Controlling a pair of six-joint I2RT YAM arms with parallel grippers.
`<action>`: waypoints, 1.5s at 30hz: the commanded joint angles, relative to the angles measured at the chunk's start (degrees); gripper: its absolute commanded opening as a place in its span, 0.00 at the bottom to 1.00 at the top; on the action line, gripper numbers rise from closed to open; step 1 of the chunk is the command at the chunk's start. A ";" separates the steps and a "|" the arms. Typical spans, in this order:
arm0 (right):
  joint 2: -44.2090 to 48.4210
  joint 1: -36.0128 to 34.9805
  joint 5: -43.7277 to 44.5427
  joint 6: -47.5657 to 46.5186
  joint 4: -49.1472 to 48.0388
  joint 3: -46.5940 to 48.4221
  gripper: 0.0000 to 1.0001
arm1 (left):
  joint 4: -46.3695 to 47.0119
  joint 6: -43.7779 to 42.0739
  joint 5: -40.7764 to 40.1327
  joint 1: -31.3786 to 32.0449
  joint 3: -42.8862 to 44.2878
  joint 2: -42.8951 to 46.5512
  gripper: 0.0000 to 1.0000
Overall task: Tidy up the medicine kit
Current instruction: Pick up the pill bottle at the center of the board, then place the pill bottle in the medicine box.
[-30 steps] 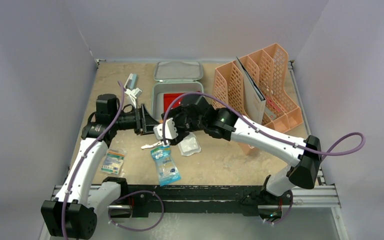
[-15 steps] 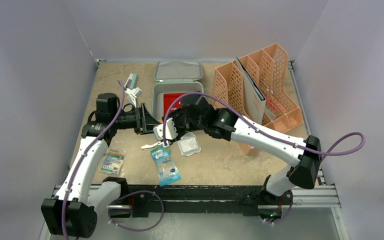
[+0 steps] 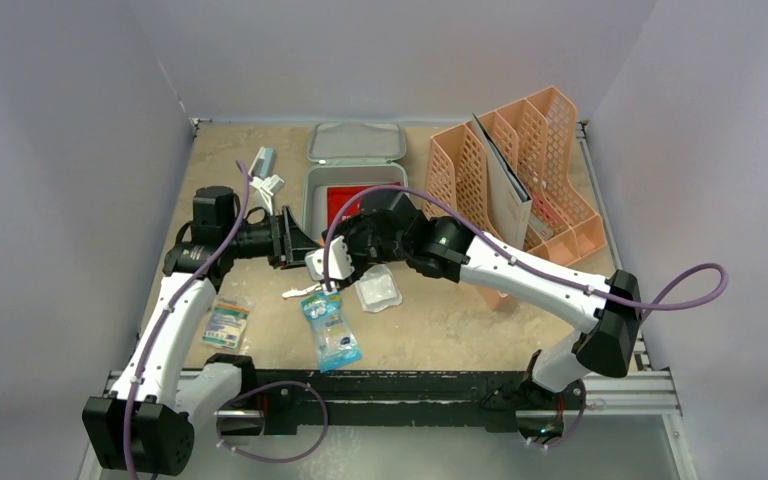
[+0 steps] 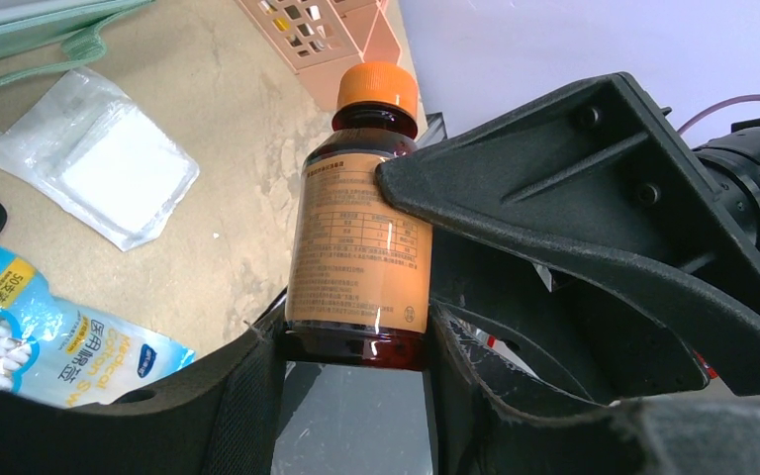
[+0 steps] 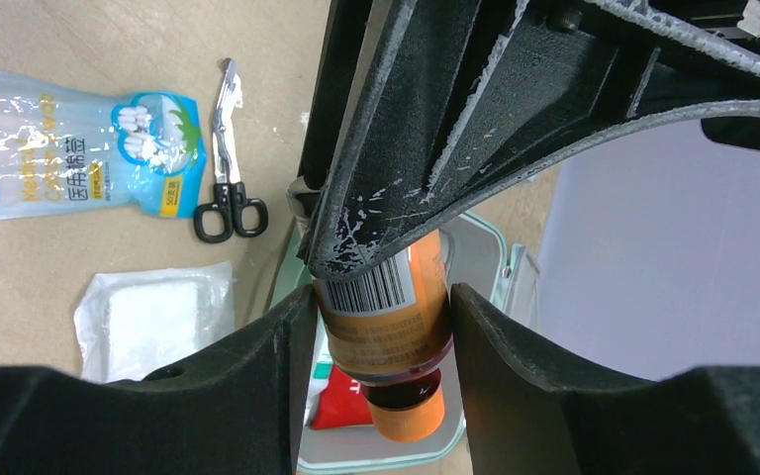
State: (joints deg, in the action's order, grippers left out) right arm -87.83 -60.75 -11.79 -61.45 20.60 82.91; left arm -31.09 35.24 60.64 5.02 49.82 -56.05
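both the left claw [image 4: 354,338] and right claw [image 5: 382,309] clamp one amber bottle [image 4: 360,247].

Robot lab booth; plain walls [image 3: 390,50] box the tabletop [image 3: 440,320].

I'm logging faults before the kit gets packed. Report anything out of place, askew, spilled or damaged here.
One oddity: the orange-capped brown bottle is gripped by both the left tool and the right tool at once, in the air by the open medicine kit. Its cap is on; nothing looks spilled or broken.
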 commanded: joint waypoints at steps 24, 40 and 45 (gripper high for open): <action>-0.24 0.03 2.72 9.02 -8.25 -2.35 0.28 | -7.01 -6.44 -25.53 -1.00 9.78 -0.10 0.59; -10.39 9.81 -2.94 34.83 -16.42 4.45 0.29 | -2.77 -5.14 -31.91 -9.93 3.69 0.39 0.71; -15.22 11.05 -3.36 39.71 -17.38 7.33 0.29 | -3.25 -6.96 -31.72 -10.55 2.49 -0.02 0.71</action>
State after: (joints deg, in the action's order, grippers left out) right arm -101.30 -50.28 -12.84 -28.99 8.05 84.97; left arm -36.01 30.70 29.87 -4.91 52.90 -56.27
